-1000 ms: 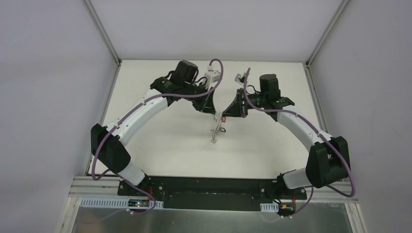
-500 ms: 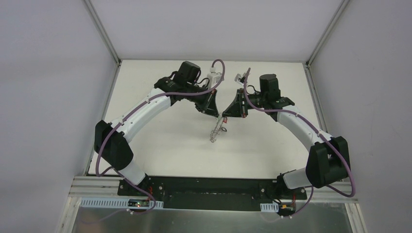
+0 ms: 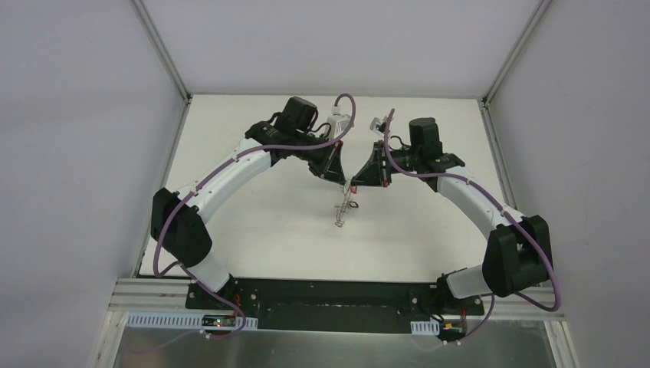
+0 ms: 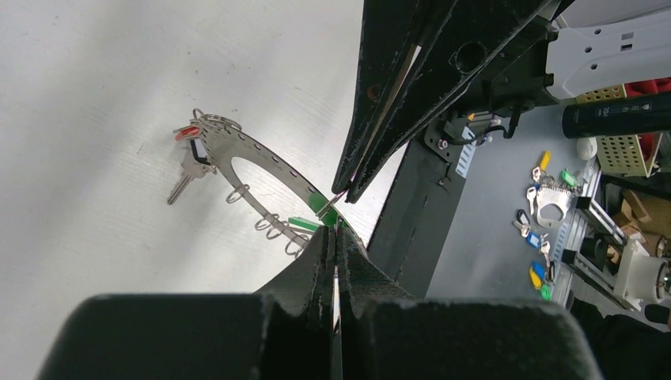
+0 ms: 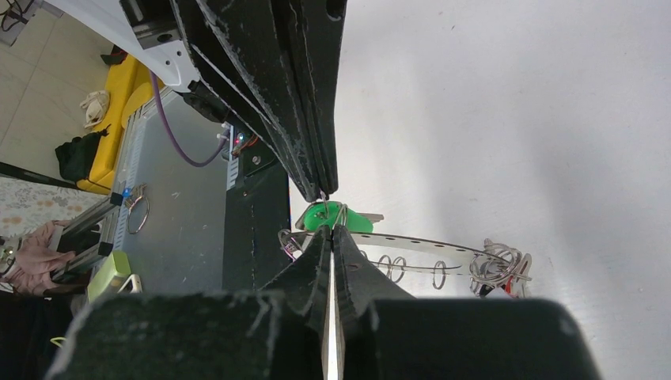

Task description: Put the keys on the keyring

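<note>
The keyring [image 3: 343,207], a flat grey ring with wire loops, hangs above the table from the point where both grippers meet. In the left wrist view the keyring [image 4: 253,154] runs down to my left gripper [image 4: 333,228], which is shut at its rim beside a green key [image 4: 321,209]. A red key [image 4: 187,133] and a dark key [image 4: 198,150] hang at its far end. My right gripper [image 5: 331,229] is shut on the wire loop of the green key [image 5: 328,215], with the keyring [image 5: 427,241] behind it. The fingertips hide the exact pinch points.
The white table [image 3: 260,222] lies below the hanging ring, with grey walls on three sides. The black base rail [image 3: 329,295] runs along the near edge. Spare coloured keys [image 4: 538,229] lie on a grey surface off the table.
My left arm has shifted slightly right, bringing its fingertips against the right gripper's tips. The hanging keyring has swung a little. The right arm has stayed put.
</note>
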You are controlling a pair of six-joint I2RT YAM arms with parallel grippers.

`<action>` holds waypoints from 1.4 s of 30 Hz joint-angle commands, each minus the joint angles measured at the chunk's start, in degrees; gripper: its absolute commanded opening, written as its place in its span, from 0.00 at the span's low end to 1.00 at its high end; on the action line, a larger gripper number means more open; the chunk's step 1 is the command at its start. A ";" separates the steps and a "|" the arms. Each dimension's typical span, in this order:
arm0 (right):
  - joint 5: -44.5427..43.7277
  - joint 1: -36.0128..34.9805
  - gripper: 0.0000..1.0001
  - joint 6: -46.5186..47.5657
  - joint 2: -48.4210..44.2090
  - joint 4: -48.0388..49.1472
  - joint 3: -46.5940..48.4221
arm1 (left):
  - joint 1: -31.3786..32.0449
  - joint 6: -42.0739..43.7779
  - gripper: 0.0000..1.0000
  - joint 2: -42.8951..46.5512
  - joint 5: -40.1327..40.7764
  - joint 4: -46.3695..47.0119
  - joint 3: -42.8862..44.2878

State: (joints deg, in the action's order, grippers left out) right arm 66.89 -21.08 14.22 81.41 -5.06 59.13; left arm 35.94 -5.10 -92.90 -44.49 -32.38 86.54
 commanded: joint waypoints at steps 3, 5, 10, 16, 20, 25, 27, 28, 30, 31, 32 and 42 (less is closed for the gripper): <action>2.79 0.29 0.00 2.21 -1.34 0.20 0.65 | -0.08 0.53 0.00 -0.26 1.53 -0.16 2.49; 2.87 0.32 0.00 2.22 -1.32 0.17 0.72 | -0.08 0.92 0.00 -0.33 2.22 -0.58 2.58; 3.04 0.37 0.00 2.39 -1.37 0.18 0.63 | -0.08 1.39 0.00 -0.39 2.89 -1.27 2.88; 2.59 0.58 0.00 2.48 -1.51 0.13 0.59 | -0.08 2.02 0.00 -0.19 2.28 -1.97 2.90; 2.74 0.73 0.00 2.48 -1.60 0.15 0.55 | -0.08 2.37 0.00 0.08 1.74 -1.90 2.88; 2.81 0.70 0.00 2.57 -1.48 0.15 0.52 | -0.08 2.04 0.00 -0.42 -0.84 -1.72 3.66; 2.80 0.72 0.00 2.57 -1.50 0.17 0.46 | -0.08 2.07 0.00 -0.60 -1.99 -1.80 3.95; 2.80 0.74 0.00 2.64 -1.50 0.21 0.46 | -0.08 2.14 0.00 -0.68 -2.41 -1.80 3.98; 2.93 0.69 0.00 2.74 -1.43 0.22 0.46 | -0.01 2.48 0.00 -0.53 -3.04 -1.92 4.07; 3.02 0.73 0.00 2.74 -1.43 0.15 0.46 | 0.00 2.79 0.00 -0.45 -3.06 -2.09 4.07; 3.11 0.72 0.00 2.74 -1.28 0.10 0.53 | 0.00 3.08 0.00 -0.36 -2.88 -2.25 4.07; 3.25 0.69 0.00 2.54 -1.24 -0.02 0.79 | 0.00 4.17 0.00 -0.30 -1.23 -2.83 3.78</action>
State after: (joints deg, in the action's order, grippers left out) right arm 66.96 -20.53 15.70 81.41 -6.15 59.13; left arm 35.94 -2.66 -93.43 -44.95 -34.50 88.68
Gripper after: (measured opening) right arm 0.007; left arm 0.008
